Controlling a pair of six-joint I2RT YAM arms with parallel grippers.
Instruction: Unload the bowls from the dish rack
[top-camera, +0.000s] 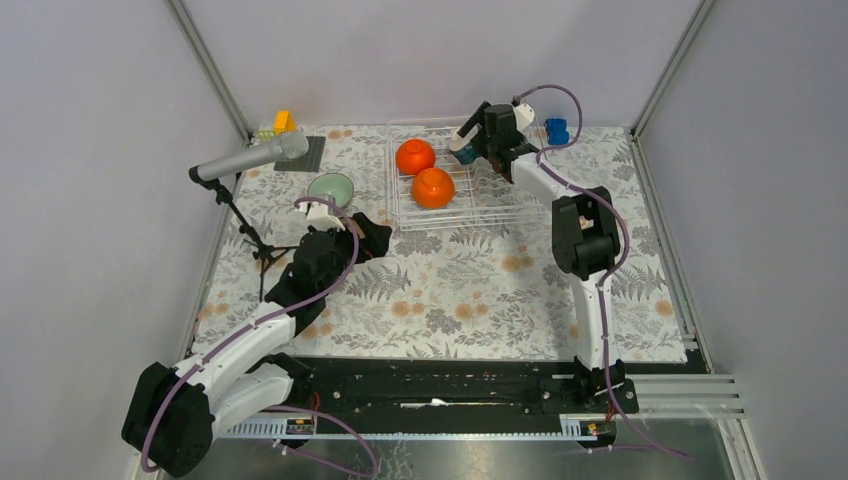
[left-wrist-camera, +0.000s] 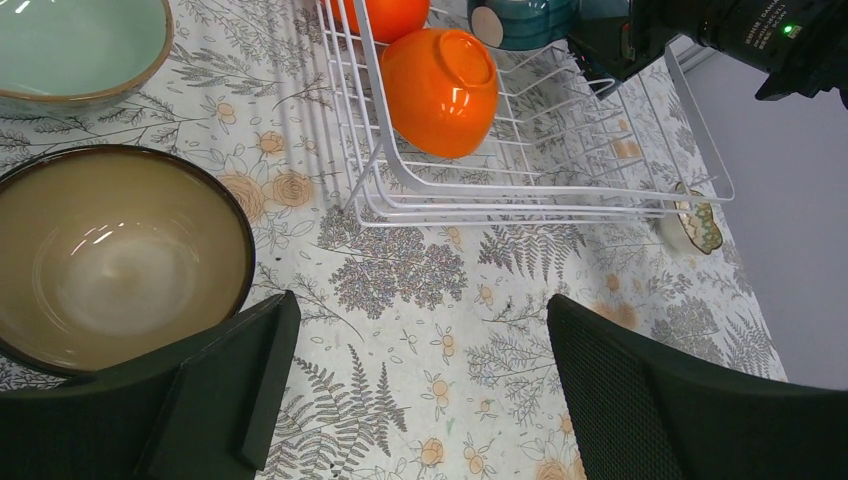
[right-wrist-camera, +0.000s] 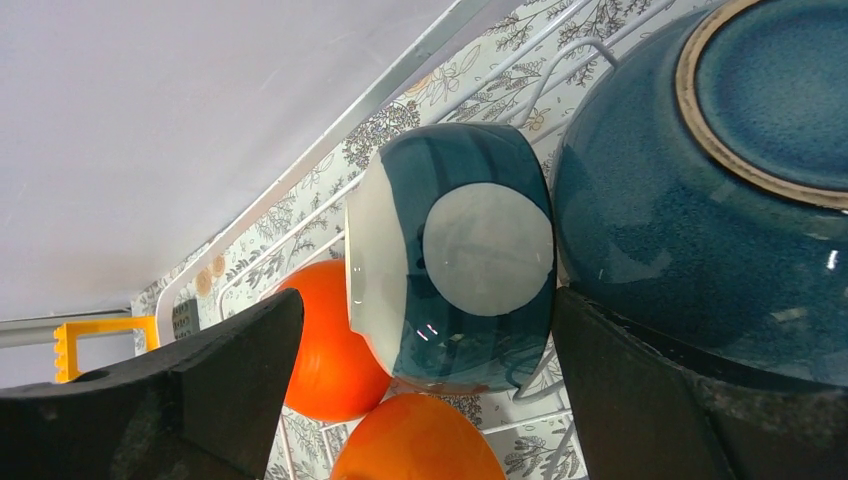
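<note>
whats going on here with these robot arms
Bowls are being unloaded from a dish rack. The right claw is open at a teal bowl in the rack, not gripping it. Two orange bowls sit there too. The left claw hangs open over the table by a brown bowl and a green bowl.

one bright orange bowl (top-camera: 415, 157) and another orange bowl (top-camera: 433, 188); white wire dish rack (top-camera: 495, 205); teal bowl (right-wrist-camera: 460, 270), white inside; speckled dark blue bowl (right-wrist-camera: 700, 230); mint green bowl (top-camera: 331, 186); beige bowl (left-wrist-camera: 120, 260), dark brown rim; desk (top-camera: 480, 290) printed with grey ferns, orange flowers.

The scene is lit brightly from above. Small glare is seen on the nearer orange bowl (left-wrist-camera: 440, 95); shadows are soft.
</note>
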